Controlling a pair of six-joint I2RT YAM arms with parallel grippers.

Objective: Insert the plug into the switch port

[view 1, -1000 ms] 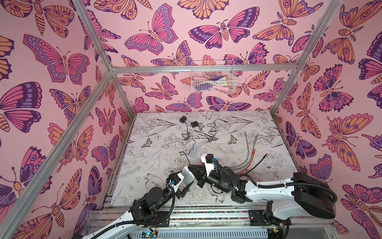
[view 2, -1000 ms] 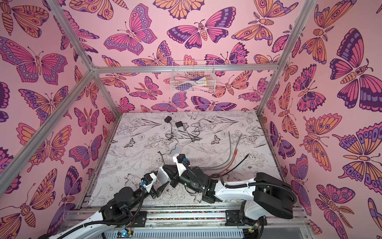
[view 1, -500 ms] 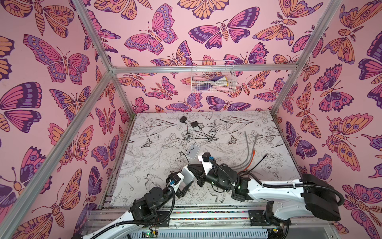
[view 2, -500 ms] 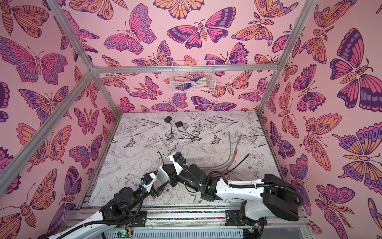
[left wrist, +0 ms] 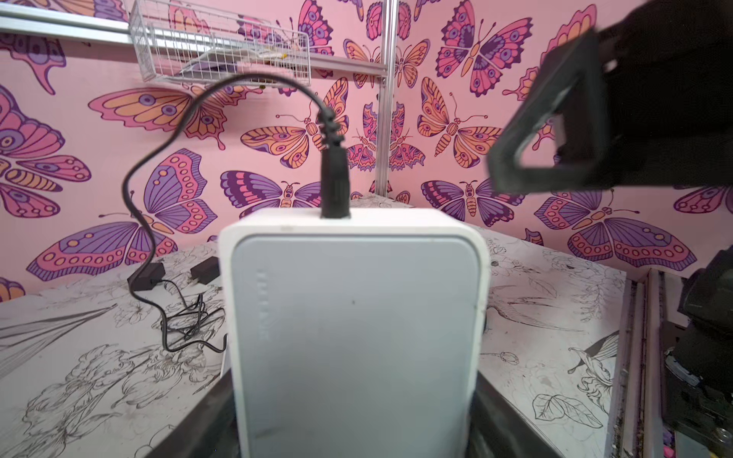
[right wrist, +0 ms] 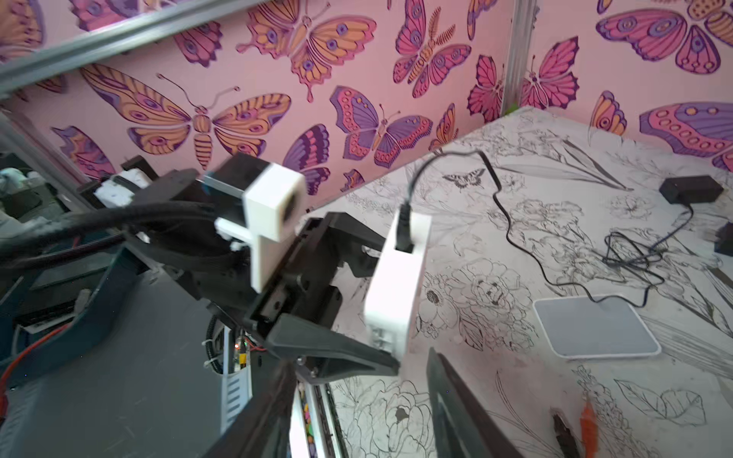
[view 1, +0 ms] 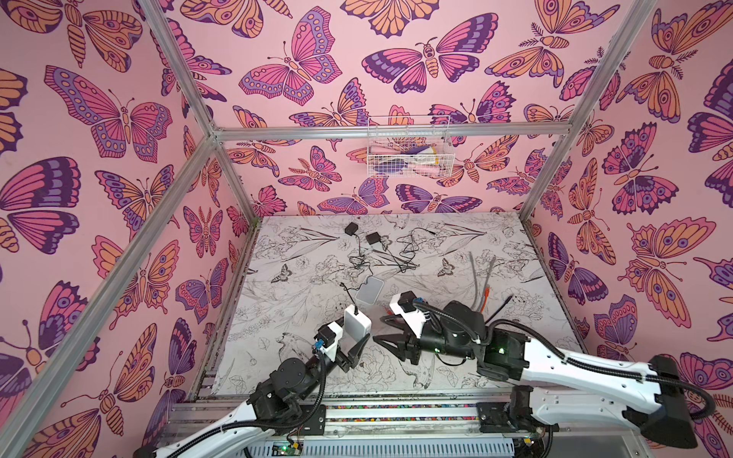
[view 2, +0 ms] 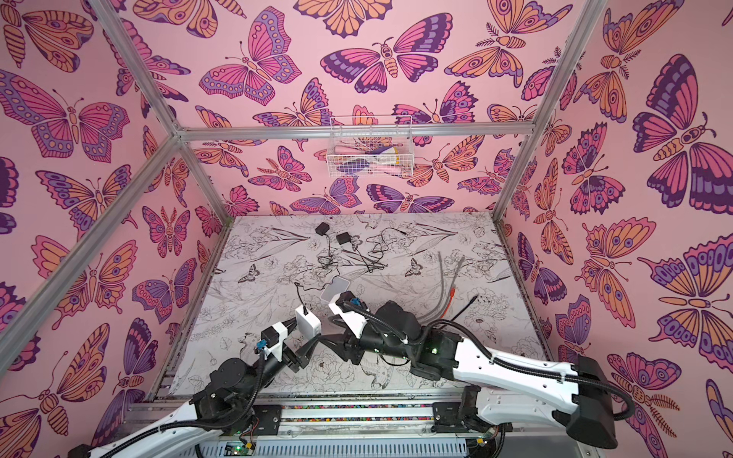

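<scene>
The white switch [view 1: 357,326] is clamped between the jaws of the left gripper [view 1: 352,340] and held above the table [view 1: 285,301], toward 7 o'clock of its middle. The black plug [left wrist: 335,186] is seated in the switch's far edge, at 12 o'clock, and its cable [left wrist: 158,146] is trailed back to an adapter [left wrist: 144,275]. At 3 o'clock, just beside the switch, the right gripper [view 1: 380,328] is seen with jaws apart, nothing between them. A thin grey-white plate is laid flat at 1 o'clock.
</scene>
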